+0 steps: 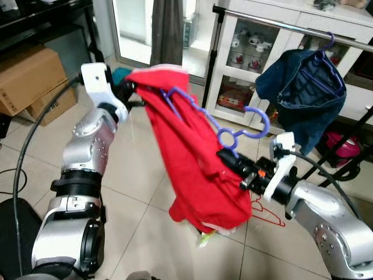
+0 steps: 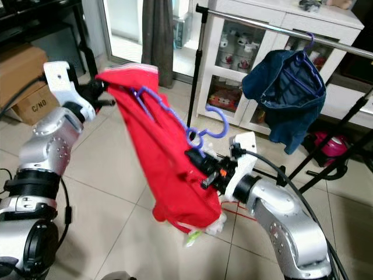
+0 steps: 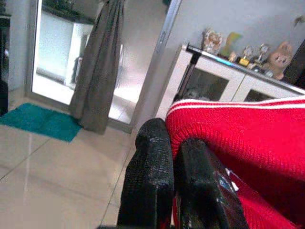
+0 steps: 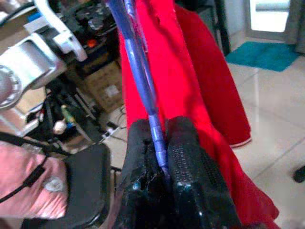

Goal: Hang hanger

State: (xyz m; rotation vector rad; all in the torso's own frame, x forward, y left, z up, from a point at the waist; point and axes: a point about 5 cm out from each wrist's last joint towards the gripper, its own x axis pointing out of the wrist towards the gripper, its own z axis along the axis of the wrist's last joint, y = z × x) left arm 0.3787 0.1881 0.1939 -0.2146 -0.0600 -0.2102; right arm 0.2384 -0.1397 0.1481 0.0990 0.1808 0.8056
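A red garment (image 1: pixel 192 163) hangs on a purple hanger (image 1: pixel 233 125), held up between my two arms above the tiled floor. My left gripper (image 1: pixel 137 90) is shut on the garment's upper edge (image 3: pixel 228 129) at the left. My right gripper (image 1: pixel 230 157) is shut on the purple hanger's bar (image 4: pixel 150 114), just below its hook, which curls up to the right. The metal clothes rail (image 1: pixel 291 26) runs across the upper right. On it hangs a dark blue garment (image 1: pixel 306 96) with its own purple hanger.
A white glass-door cabinet (image 1: pixel 245 52) stands behind the rail. Cardboard boxes (image 1: pixel 32 81) sit at the left, a grey curtain (image 1: pixel 166 29) by the doorway. A red hanger (image 1: pixel 268 213) lies on the floor under my right arm. The rack's black legs (image 1: pixel 344 169) spread at right.
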